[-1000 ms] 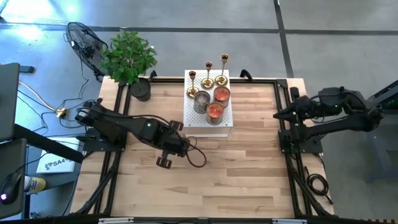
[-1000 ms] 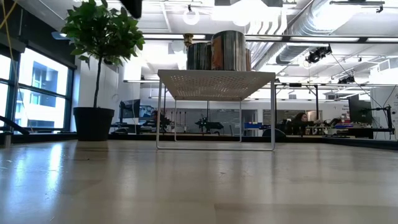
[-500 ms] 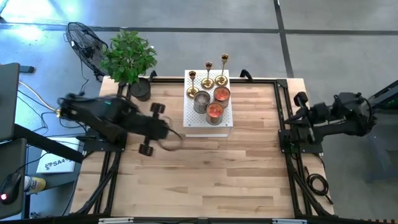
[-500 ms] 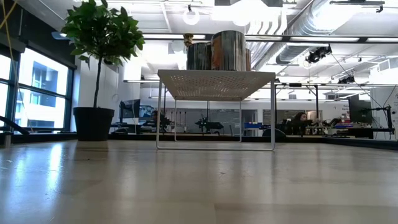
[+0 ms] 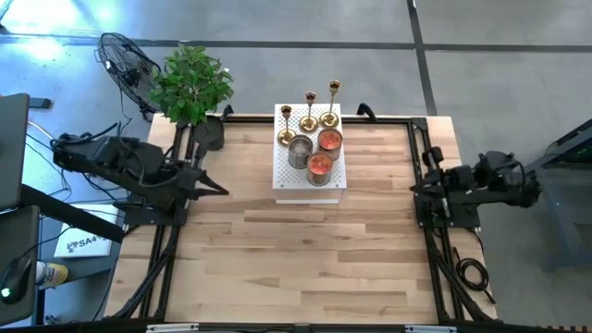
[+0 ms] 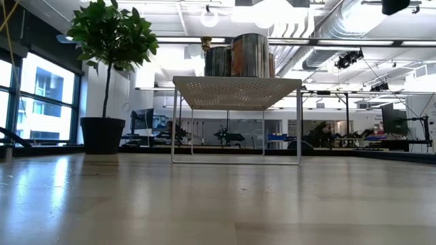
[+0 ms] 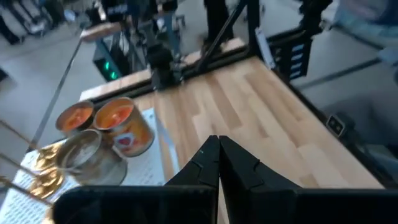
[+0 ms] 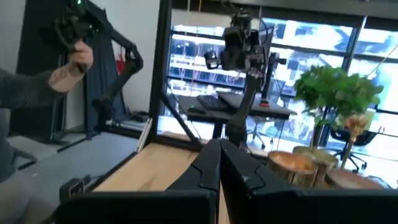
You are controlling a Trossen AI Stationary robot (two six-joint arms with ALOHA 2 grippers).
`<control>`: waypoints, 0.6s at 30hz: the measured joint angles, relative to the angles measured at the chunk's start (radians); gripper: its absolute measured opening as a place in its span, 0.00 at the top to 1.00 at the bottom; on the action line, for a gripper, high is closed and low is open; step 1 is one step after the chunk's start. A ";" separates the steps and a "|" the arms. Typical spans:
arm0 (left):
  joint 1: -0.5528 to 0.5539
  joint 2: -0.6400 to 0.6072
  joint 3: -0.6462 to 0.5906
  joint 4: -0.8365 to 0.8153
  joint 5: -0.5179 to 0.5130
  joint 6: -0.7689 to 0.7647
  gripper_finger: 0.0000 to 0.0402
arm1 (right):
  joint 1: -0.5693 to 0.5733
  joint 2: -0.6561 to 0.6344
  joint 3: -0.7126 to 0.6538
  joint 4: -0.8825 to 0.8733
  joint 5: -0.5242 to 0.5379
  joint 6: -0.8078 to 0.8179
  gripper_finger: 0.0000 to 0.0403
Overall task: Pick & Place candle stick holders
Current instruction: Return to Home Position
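Three small shiny gold-brass candle stick holders (image 5: 309, 120) are all standing upright on the white perforated metal shelf (image 5: 281, 181), lined up along its 12 o'clock edge. One is sitting toward 10 o'clock, one in the middle, one toward 1 o'clock, close beside each other but not clearly touching. Just at their 6 o'clock side three round tin candles (image 5: 319, 165) are crowding the shelf's middle: a silvery one and two with orange-red tops. The shelf itself is standing at 12 o'clock on the pale wooden plank table (image 5: 305, 259). A leafy green potted plant (image 5: 190, 83) is sitting at the table's 11 o'clock corner.

The left gripper (image 7: 217, 140) is still moving, high above the table's 9 o'clock edge on a folded arm, well apart from the shelf. Its fingers are pressing together with no gap showing and are carrying nothing. The right gripper (image 8: 219, 144) is still moving, high above the 3 o'clock edge, also folded in. Its fingers are likewise meeting tip to tip and are holding nothing.

Progress, as a judgement: placing looks finished. All holders are showing on the shelf, and no loose holder or candle is showing on the table in the high view. What remains is probably only both arms settling into their parked poses.
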 joint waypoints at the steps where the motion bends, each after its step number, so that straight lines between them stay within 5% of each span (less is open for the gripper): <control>1: 0.000 -0.025 -0.045 0.035 0.004 0.001 1.00 | 0.000 -0.002 -0.016 0.008 -0.001 0.000 1.00; 10: 0.000 -0.167 -0.324 0.181 0.018 -0.017 1.00 | 0.000 -0.016 -0.154 0.166 0.009 0.018 1.00; 18: 0.000 -0.283 -0.482 0.381 0.167 -0.025 1.00 | 0.000 -0.016 -0.235 0.270 0.009 0.049 1.00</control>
